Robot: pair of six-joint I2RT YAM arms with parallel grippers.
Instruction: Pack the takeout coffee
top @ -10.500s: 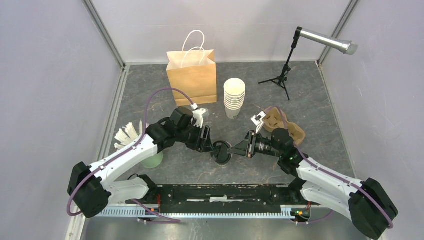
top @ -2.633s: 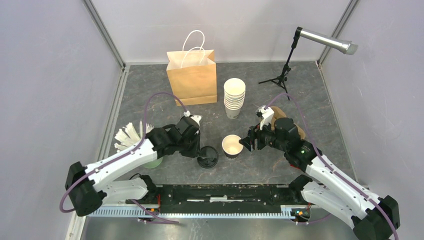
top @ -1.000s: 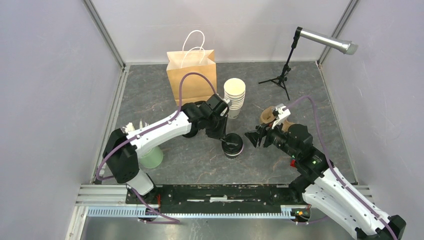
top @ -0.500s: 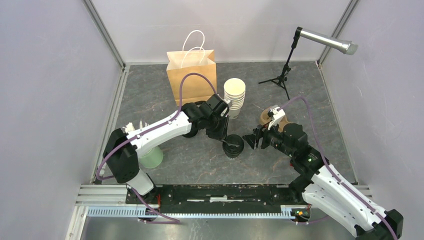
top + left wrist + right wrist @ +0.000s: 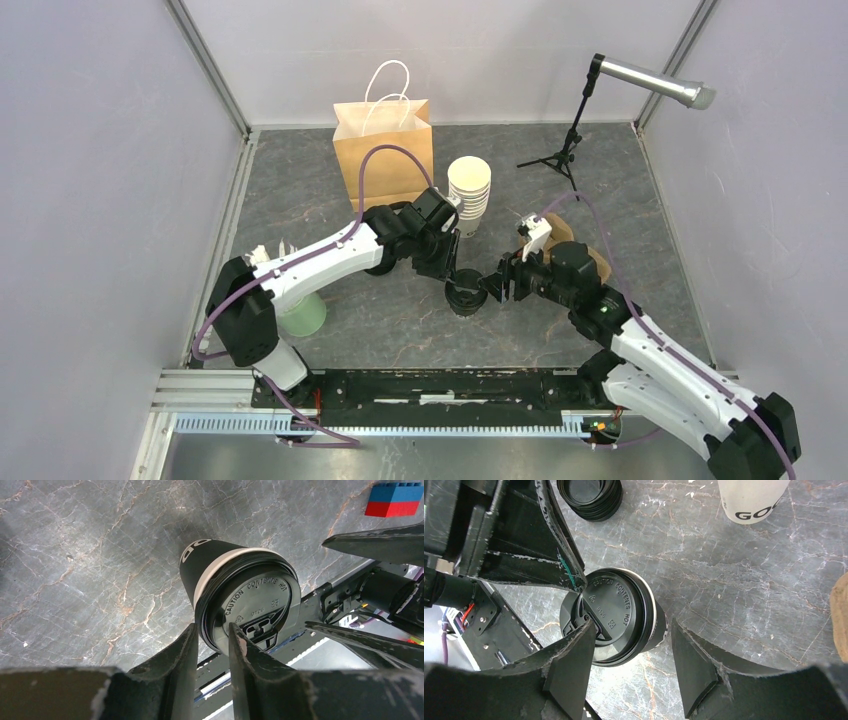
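Grey marbled table (image 5: 640, 220). Brown paper bag (image 5: 383, 152) upright at far edge, left of middle. Mic on a tripod (image 5: 566, 150) in far right corner. Brown carrier (image 5: 556, 231) right of middle, partly hidden by the right arm. Stack of lidless cups (image 5: 468, 196) just right of the bag, toward the table's middle. Cup (image 5: 466, 298) upright near the middle of the table, on the near side of the stack, black lid on, between both grippers. Lid pile (image 5: 591, 495) near it, partly hidden by the left arm from above. Left gripper (image 5: 212, 630) over the cup, jaws a little apart, straddling the lid's rim; no clear pinch. Right gripper (image 5: 631, 627) wide apart, one finger on each side of the cup; one overlaps the lid edge in view, the other is just clear of the cup wall.
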